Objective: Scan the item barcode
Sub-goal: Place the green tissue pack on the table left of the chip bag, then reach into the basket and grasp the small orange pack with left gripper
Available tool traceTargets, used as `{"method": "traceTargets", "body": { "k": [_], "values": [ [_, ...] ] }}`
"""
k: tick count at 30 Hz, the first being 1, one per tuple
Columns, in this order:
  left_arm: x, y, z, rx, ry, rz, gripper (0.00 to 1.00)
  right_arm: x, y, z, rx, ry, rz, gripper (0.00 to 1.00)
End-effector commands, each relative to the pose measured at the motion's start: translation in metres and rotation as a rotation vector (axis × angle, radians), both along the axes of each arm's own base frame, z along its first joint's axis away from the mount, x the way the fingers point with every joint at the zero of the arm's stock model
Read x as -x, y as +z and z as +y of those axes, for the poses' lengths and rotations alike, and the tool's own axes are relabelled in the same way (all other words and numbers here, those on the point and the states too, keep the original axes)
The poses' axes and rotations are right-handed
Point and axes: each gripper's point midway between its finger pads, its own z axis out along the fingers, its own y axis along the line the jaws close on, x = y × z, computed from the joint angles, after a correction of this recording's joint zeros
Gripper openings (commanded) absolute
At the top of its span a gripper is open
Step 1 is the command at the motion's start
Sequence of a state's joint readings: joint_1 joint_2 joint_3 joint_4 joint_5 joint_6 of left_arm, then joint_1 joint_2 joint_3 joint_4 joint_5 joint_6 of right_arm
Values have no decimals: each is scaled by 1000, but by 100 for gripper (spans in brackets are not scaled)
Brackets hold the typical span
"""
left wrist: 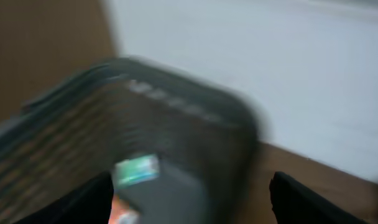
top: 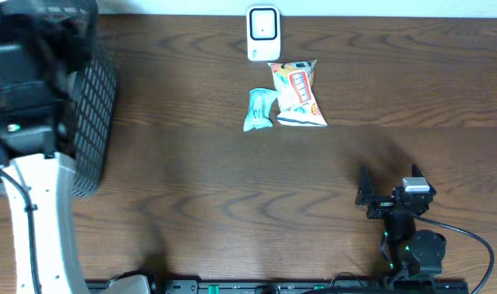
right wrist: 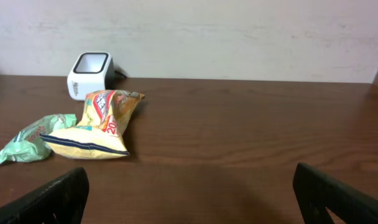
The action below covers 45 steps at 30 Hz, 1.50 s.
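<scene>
Right gripper is sitting wide open and empty, being the nearer arm to the chip bag lying just before the scanner, long axis pointing away from it.

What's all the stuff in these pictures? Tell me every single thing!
scanner: one, white, table's far edge
snack bag: one, yellow-orange, in front of the scanner
green packet: one, light green, beside snack bag's left
basket: one, black, table's left side
blurry packet: one, green-white, inside basket
table: one, dark brown, under everything
left arm: one, white, over basket
left fingers: two, black, apart, above basket
right arm: one, black, near right
right fingers: two, black, apart, empty
</scene>
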State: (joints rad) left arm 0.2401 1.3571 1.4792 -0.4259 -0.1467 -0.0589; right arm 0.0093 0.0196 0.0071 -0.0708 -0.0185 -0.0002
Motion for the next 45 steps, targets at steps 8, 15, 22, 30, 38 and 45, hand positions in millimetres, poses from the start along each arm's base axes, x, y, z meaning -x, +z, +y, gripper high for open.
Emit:
{"method": "traceTargets", "body": {
  "k": [8,15,22,30,38,45],
  "values": [
    [32,-53,56,81,99,195,98,0,-2,-1,-14,-7,7,99],
    [1,-45,74,186,101,300,98,0,-2,-1,-14,-7,7,99],
    [-34,-105,93,317,135,456,98,0,-2,-1,-14,-7,7,99],
    [-58,-154,107,332,147,512,98,0,-2,-1,-14,-7,7,99],
    [-44,-239,137,371,412,667,98,0,-2,-1,-14,-7,7,99],
    [-40,-286,139,382,432,764,98,0,-2,-1,-14,-7,7,99]
  ]
}}
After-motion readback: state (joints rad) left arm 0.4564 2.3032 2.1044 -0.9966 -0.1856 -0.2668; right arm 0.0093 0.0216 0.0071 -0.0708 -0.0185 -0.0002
